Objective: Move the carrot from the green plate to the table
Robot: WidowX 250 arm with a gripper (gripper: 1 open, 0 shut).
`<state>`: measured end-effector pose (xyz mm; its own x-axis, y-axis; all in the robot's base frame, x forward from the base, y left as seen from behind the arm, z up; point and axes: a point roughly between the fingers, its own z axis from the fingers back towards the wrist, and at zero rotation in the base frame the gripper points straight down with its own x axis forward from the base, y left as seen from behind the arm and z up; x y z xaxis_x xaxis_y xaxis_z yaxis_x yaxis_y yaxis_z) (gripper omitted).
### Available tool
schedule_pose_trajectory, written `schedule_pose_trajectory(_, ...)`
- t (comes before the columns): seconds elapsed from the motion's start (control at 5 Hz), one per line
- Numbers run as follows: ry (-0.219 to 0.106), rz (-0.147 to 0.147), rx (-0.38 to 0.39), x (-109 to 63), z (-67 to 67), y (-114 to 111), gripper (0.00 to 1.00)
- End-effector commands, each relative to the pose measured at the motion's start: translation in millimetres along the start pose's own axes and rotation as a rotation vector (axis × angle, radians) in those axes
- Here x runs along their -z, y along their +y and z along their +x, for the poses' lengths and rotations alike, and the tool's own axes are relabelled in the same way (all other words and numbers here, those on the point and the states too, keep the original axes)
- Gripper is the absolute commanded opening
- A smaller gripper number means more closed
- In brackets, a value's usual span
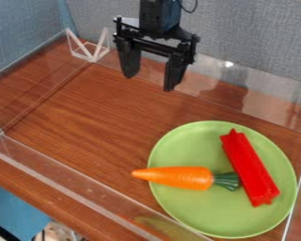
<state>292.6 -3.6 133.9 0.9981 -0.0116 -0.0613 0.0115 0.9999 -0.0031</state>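
Carrot (175,176) lies across left rim of green plate (191,141), tip overhanging table (90,113), red block (248,167) close beside its stem; gripper (154,71) hangs well apart, jaws spread, empty; risk: descending fingers clip block or tilt plate

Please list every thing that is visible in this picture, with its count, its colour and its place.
green plate: one, light green, lower right on the table.
carrot: one, orange with dark green stem end, lying at the plate's left rim, tip past the edge.
red block: one, red, long, on the plate's right half.
triangular corner brace: one, clear, far left corner.
table: one, brown wood grain, with clear walls along its edges.
claw: one, black, open, pointing down above the far middle of the table, holding nothing.
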Motion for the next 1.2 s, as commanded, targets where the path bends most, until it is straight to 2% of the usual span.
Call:
schedule_pose_trajectory(0.0,0.03,0.012,0.169,14.0,-7.6,-11,1.0)
schedule_pose_trajectory(0.2,0.042,0.03,0.367,29.7,-25.4,-37,1.0)
schedule_pose_trajectory(0.4,0.025,0.042,0.56,45.6,-38.1,-60,1.0)
schedule_pose_trajectory(0.6,0.013,0.056,0.81,55.4,-41.9,-86,1.0)
schedule_pose_trajectory(0.8,0.011,0.065,1.034,65.4,-43.6,-87,1.0)
schedule_pose_trajectory(1.0,0.006,0.064,1.09,70.1,-47.4,-79,1.0)
